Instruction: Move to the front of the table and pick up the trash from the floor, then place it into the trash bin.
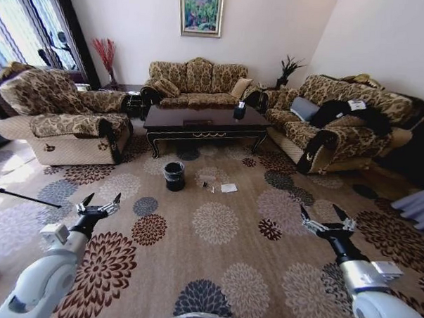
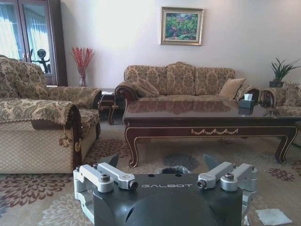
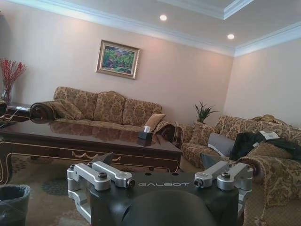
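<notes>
Both my claws, left [image 1: 102, 201] and right [image 1: 325, 219], spread wide, hanging over the carpet [image 1: 214, 272]. Trash [image 1: 229, 188] sits far ahead by the bin [image 1: 174, 176] (table [image 1: 203, 120] behind), out of reach.

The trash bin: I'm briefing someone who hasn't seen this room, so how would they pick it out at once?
Start at the long dark table in the middle of the sofas. On the floor just in front of its left half stands the trash bin, a small round black bucket lined with a grey bag. It stands upright, unlike the flat trash beside it.
</notes>
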